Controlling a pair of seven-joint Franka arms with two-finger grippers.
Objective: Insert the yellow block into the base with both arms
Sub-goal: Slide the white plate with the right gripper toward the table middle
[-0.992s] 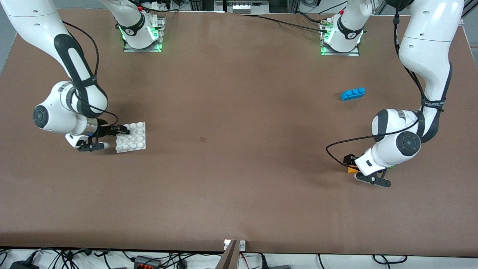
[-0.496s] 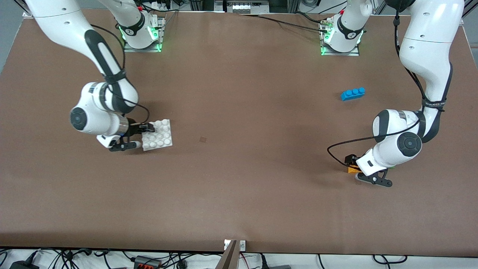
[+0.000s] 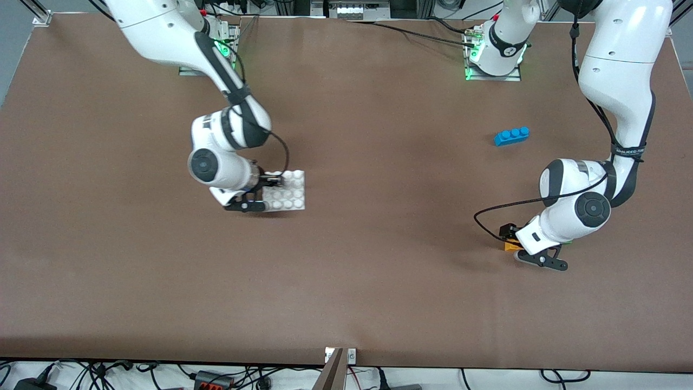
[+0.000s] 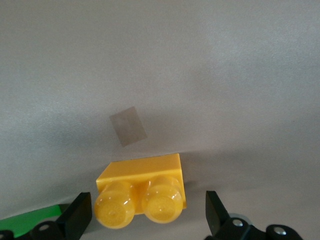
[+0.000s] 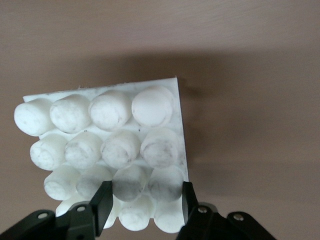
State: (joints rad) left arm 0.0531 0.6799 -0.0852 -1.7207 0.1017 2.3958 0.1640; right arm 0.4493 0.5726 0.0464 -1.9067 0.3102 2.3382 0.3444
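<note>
The right gripper (image 3: 269, 183) is clenched on the base (image 3: 289, 189), its two black fingers pinching the edge row of the white studded plate; the right wrist view shows the base (image 5: 112, 150) gripped between the fingers (image 5: 101, 204), with its shadow cast on the brown table (image 5: 250, 75) underneath. In the front view the base sits over the middle stretch of the table (image 3: 346, 271), hiding the small dark square mark printed on the tabletop. Well apart from the base, toward the left arm's end, the left gripper (image 3: 517, 242) is down low at the yellow block (image 3: 509, 246), which rests on the table and peeks out from under the white wrist. In the left wrist view the left gripper (image 4: 149, 215) is released, its fingers (image 4: 77, 215) standing on either side of the yellow block (image 4: 142, 192) with a clear gap on each side (so nothing is pinched there yet). A green brick (image 4: 30, 220) shows as a sliver just beside the yellow block, next to one fingertip. A blue brick (image 3: 511, 135) with three studs lies on the table farther from the front camera than the yellow block, also well away from the base.
</note>
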